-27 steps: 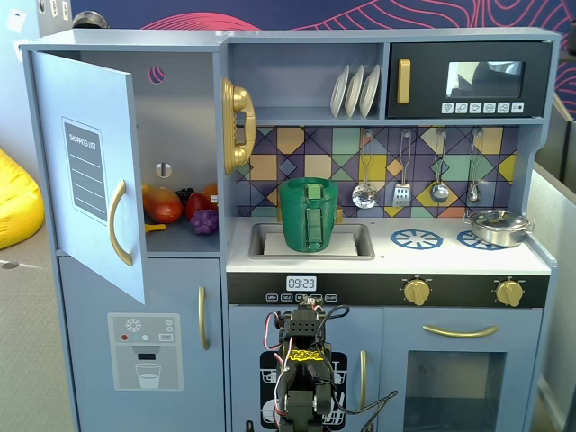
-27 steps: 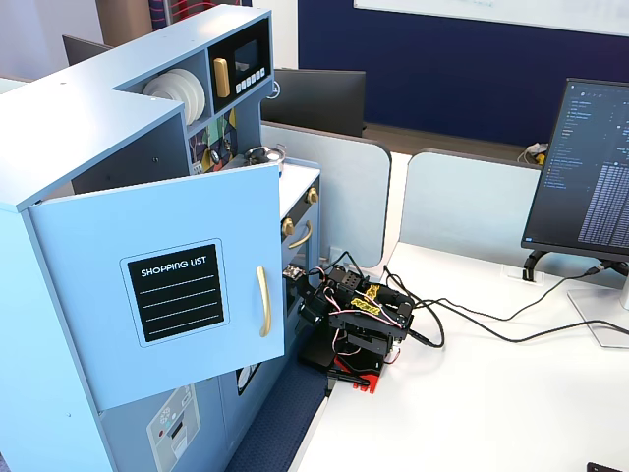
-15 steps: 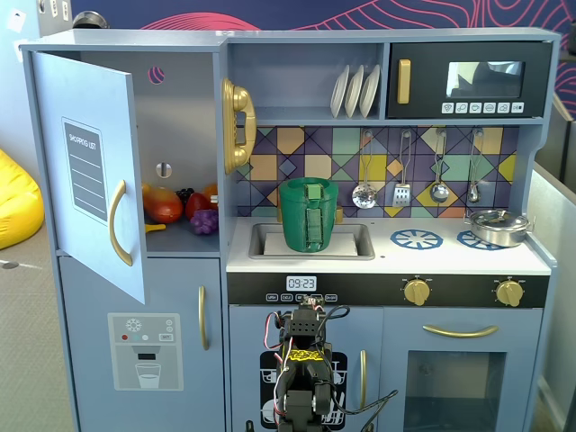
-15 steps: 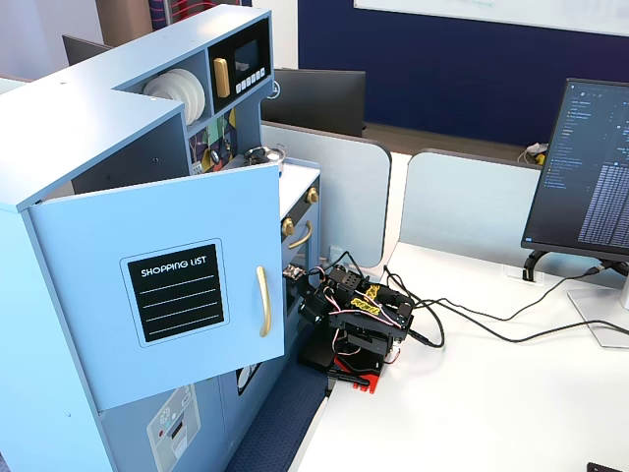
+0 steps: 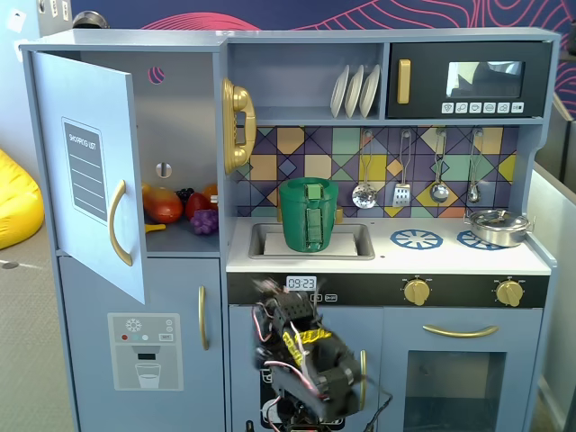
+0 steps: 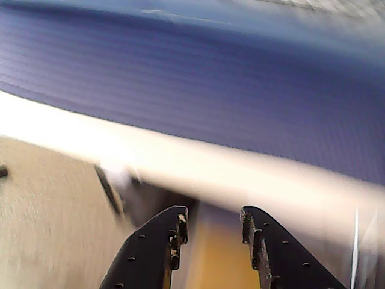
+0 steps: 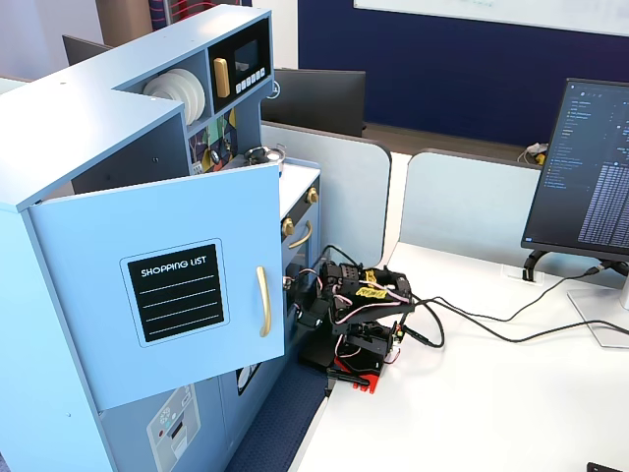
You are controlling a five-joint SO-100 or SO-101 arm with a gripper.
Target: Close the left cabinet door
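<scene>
The left cabinet door [image 5: 90, 171] is light blue with a black "SHOPPING LIST" panel and a curved gold handle [image 5: 117, 223]. It stands swung wide open from the cabinet's top left; it also shows in the other fixed view [image 7: 167, 285]. My arm [image 5: 301, 351] sits folded low in front of the toy kitchen, right of the door and below it, touching nothing. It also shows on the white table [image 7: 354, 315]. In the wrist view my gripper [image 6: 212, 220] is open and empty, and the picture is blurred, with a blue wall and a white band beyond the black fingertips [image 6: 174, 229].
Toy fruit [image 5: 180, 207] lies on the shelf inside the open cabinet. Below it is the shut dispenser door [image 5: 148, 337]. A green basket [image 5: 309, 214] stands in the sink. A monitor [image 7: 590, 167] and cables [image 7: 491, 329] are on the white table.
</scene>
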